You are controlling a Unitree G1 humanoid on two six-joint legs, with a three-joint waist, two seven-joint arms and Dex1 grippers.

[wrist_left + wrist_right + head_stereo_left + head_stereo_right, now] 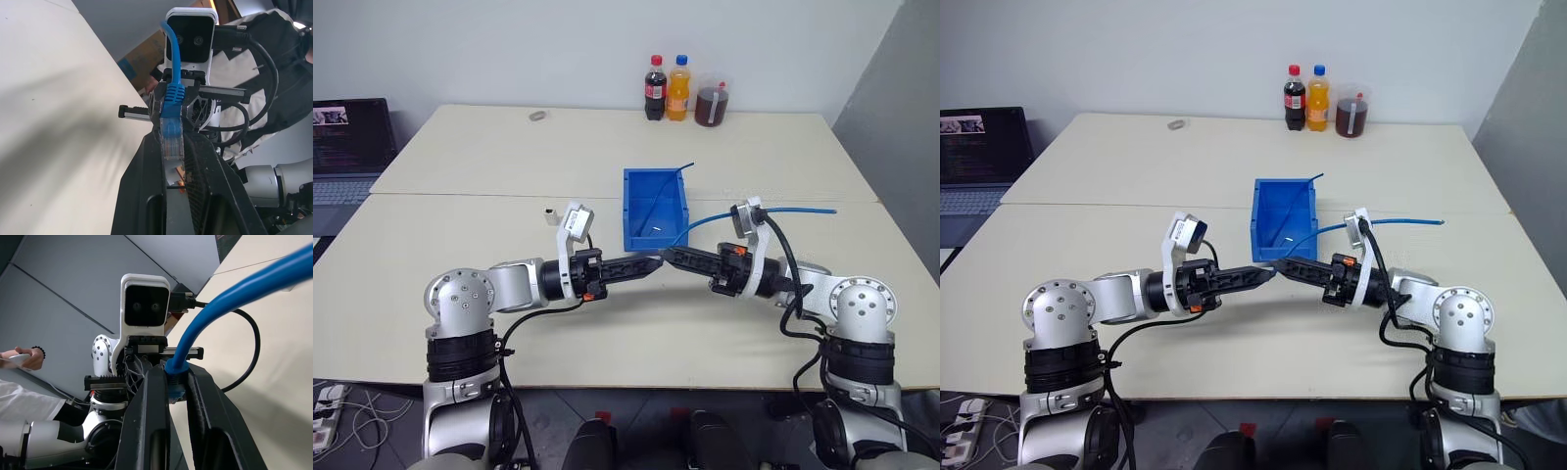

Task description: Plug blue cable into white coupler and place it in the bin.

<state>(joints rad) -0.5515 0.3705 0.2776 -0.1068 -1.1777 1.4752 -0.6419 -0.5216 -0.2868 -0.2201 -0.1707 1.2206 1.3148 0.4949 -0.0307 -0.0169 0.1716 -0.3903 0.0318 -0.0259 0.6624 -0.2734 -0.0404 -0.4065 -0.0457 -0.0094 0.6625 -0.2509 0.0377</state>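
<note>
My left jaws [652, 263] and right jaws [668, 256] point at each other and meet tip to tip above the surface [636, 333]. The left fingers [146, 186] are pressed onto the clear plug of the blue cable [169, 172], which sits between them just behind their tips. The right fingers [149, 411] pinch the blue cable [793, 210] at its blue boot. Its clear plug reaches across into the gap of my left jaws.

Behind my right jaws the cable curves up past my right wrist and trails away over the surface on the right. The bin [634, 211] stands just beyond the meeting tips, open side up, with another stretch of blue cord rising over its far right corner.

Beyond my left wrist lies the small white coupler [550, 212]. Well beyond both jaws, at the far edge, stand 2 bottles [655, 88] and a jug [712, 103], with a grey ring [537, 116] left of them. A laptop [347, 147] sits far off to the left.
</note>
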